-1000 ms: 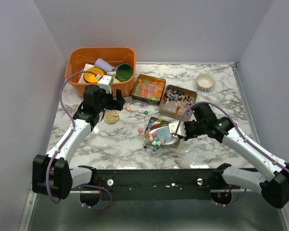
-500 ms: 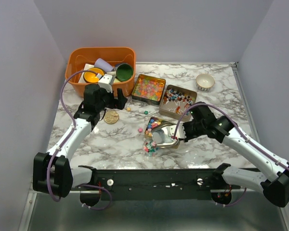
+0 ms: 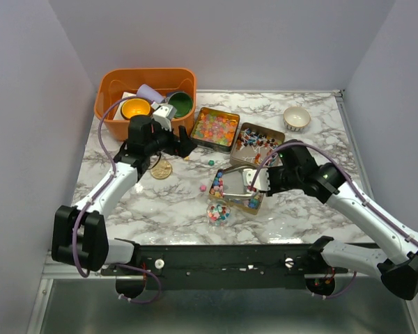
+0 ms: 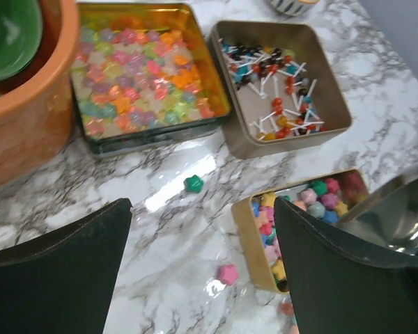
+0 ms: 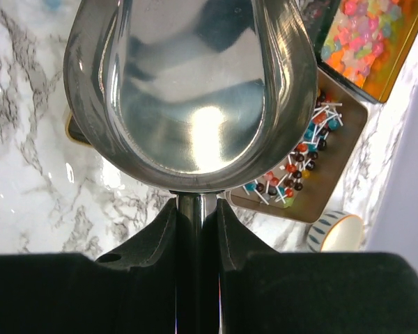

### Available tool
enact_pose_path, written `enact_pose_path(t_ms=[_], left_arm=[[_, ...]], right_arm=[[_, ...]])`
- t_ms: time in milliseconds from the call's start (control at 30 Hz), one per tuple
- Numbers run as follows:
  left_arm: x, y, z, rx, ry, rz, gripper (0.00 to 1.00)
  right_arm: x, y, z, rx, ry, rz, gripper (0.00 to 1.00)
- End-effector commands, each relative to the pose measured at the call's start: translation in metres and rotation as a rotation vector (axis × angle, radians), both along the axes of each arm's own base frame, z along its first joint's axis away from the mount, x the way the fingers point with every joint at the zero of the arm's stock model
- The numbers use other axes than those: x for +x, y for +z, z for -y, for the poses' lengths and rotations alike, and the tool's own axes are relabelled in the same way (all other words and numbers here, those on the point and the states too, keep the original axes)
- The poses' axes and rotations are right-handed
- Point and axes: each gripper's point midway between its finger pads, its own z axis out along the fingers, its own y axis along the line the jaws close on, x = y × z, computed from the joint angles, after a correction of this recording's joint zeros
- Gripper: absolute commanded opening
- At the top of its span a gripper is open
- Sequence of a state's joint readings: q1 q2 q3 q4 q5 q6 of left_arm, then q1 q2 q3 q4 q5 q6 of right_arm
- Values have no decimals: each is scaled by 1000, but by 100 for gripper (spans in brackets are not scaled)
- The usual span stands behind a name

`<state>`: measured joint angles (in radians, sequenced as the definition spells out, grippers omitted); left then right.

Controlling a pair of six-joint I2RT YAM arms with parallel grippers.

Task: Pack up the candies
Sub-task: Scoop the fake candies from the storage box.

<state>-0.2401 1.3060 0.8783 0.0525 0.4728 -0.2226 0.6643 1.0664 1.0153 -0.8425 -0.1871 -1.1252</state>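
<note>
The pastel candies [image 4: 143, 80] fill a shallow square gold tin [image 4: 219, 94] next to an orange plastic tub [image 3: 111, 115]; they are small, knobbly, glossy pieces in orange, pink, yellow and green. Touching that tin at a corner, a second square tin [image 4: 338, 104] holds the stick candies [image 4: 275, 94]: red, dark and blue heads on thin white sticks that lie crisscross, pointing every way.

A third gold tin [image 4: 245, 236], nearer the arms, carries the bright candies [image 4: 313, 198], pink, blue, green and yellow. A small clear cup of candies [image 3: 218, 212] sits on the bench [image 3: 313, 216] just on the near side of it. One green piece [image 4: 193, 184] and one pink piece [image 4: 227, 273] lie loose between the tins.

The right claw [image 5: 195, 212] is narrowed tight on the handle of a polished metal scoop [image 5: 195, 90], held over the third tin. The scoop's long axis runs from the claw out toward the left, mirror-bright bowl facing up.

The left claw [image 4: 202, 209] is spread wide and holds nothing, hanging beside the tub over a round gold lid [image 3: 161, 169].

The bench is glossy white marble with grey veins. A small striped bowl [image 3: 297, 118] stands at its far right, and plain pale walls close in the sides.
</note>
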Motion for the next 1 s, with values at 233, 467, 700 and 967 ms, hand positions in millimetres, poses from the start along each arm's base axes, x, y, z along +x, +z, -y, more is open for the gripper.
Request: enact_pose_path(t_ms=[233, 467, 700, 967], left_arm=[[-23, 44, 80, -310, -400, -128, 31], [-32, 38, 99, -320, -457, -149, 16], [-23, 5, 102, -262, -422, -221, 15], [-7, 21, 108, -246, -432, -191, 34]], right_arm=[[35, 35, -36, 238, -183, -21, 1], [71, 68, -63, 302, -213, 5, 1], [77, 111, -83, 413, -178, 13, 1], [83, 100, -73, 347, -180, 49, 1]])
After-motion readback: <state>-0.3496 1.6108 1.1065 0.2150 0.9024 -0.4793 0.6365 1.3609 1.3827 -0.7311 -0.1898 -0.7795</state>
